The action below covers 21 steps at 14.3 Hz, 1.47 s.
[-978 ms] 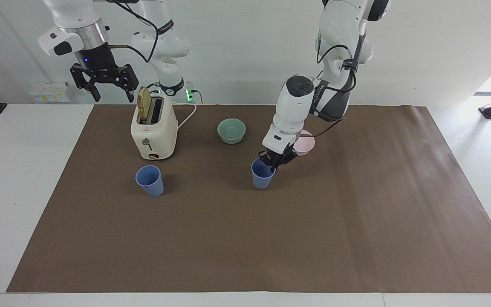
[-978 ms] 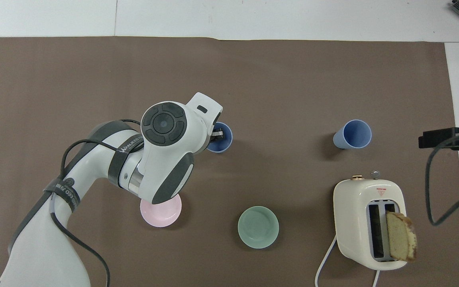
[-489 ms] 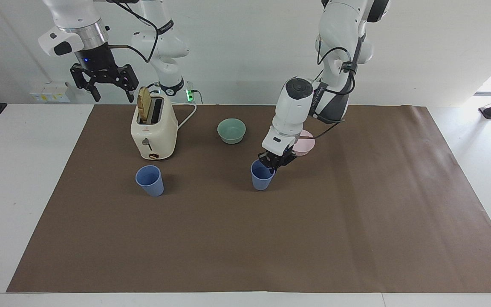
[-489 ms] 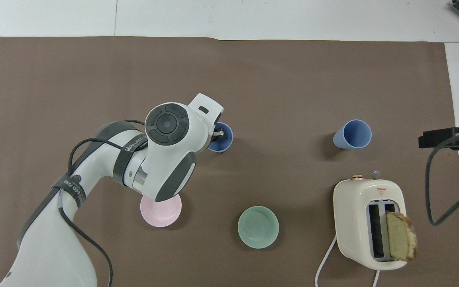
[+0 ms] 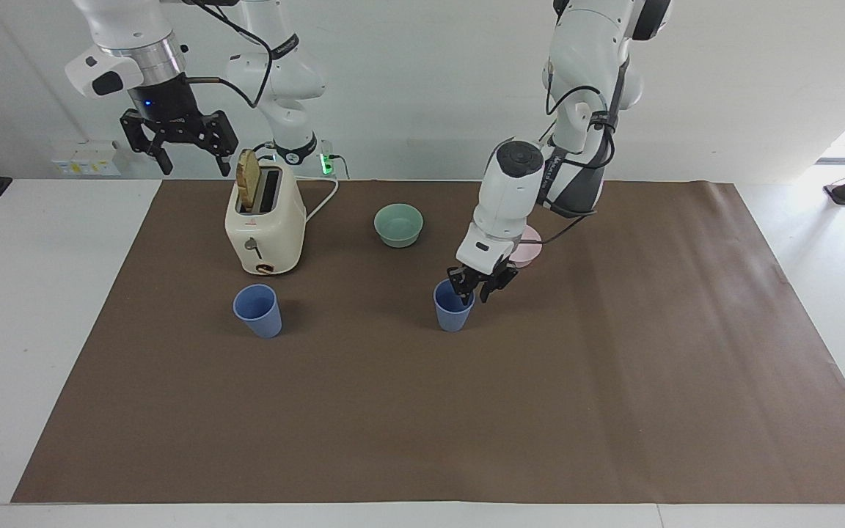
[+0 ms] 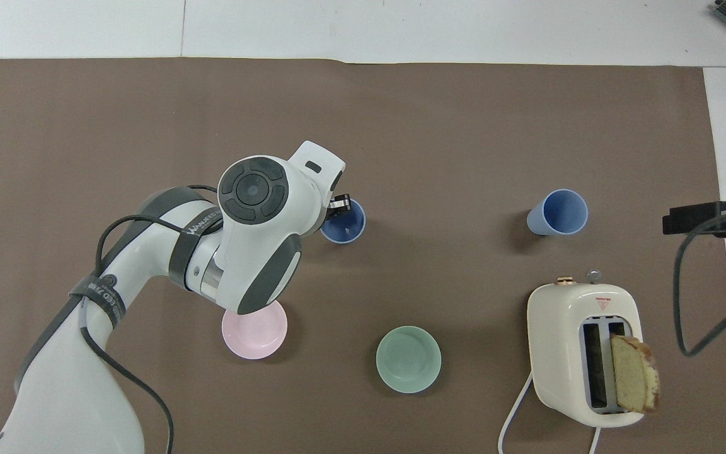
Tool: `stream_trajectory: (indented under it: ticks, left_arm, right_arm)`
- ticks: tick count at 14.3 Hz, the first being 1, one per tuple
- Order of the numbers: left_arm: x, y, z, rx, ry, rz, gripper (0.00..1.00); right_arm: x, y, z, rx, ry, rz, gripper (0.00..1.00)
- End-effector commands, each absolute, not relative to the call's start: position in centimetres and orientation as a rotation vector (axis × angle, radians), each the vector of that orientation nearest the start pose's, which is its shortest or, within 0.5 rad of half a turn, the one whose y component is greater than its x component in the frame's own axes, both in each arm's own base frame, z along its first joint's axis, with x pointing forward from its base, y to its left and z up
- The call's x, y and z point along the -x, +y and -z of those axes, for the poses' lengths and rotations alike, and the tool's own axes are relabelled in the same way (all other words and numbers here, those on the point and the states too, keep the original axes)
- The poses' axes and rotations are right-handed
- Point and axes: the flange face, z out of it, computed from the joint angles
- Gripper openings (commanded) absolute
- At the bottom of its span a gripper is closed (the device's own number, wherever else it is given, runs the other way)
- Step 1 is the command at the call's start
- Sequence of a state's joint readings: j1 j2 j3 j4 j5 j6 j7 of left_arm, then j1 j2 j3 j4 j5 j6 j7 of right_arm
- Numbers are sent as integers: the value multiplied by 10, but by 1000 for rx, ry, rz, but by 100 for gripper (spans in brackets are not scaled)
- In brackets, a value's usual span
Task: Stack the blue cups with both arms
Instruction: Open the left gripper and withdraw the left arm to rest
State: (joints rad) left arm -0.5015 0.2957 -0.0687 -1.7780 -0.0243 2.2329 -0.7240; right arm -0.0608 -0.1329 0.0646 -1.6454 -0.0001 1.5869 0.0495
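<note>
Opened the left end effector [image 5: 475,287] since a moment ago, leaving one finger inside and one outside the rim of the matte periwinkle-blue tapered plastic tumbler [image 5: 453,312], upright on the table [image 5: 422,411], farther from the robots than the pink bowl [image 5: 529,249]. Probably means releasing the tumbler where it stands, without any carry to the second blue tumbler [image 5: 259,312] in front of the cream toaster [image 5: 265,220]. Keeps the right end effector [image 5: 177,139] waiting, spread open, high beside that toaster.

A: The two tapered plastic cups [image 5: 454,308] [image 5: 258,310] are periwinkle blue, on the worktop's plain brown paper mat [image 5: 422,411].

B: Yes. The round bowls are mint green [image 5: 398,224] and pale pink [image 6: 254,330], the boxy toaster [image 5: 265,227] is cream.
</note>
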Motion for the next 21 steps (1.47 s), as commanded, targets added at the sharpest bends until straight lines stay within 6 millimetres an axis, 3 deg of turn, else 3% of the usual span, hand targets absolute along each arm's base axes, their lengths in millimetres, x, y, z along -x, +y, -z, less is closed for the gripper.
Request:
stream_trajectory:
  ticks: [1, 5, 14, 16, 18, 21]
  left_arm:
    - [-555, -309, -452, 3221, -308, 211, 100]
    - [-565, -227, -495, 3193, -157, 173, 100]
    - [-567, -81, -521, 3141, 236, -8, 100]
    - [-566, -64, -531, 3138, 256, 5, 100]
    - [-562, -63, -549, 3140, 241, 12, 100]
    - [-559, -64, -592, 3139, 240, -5, 100]
  right_arm:
    - [-509, 1, -662, 3147, 95, 104, 100]
    - [-507, -2, -662, 3147, 102, 77, 100]
    - [-503, -3, -658, 3146, 109, 51, 100]
    - [-505, -7, -641, 3146, 124, 15, 100]
    - [-510, -9, -622, 3146, 129, -5, 100]
    - [-518, -24, -580, 3145, 160, -17, 100]
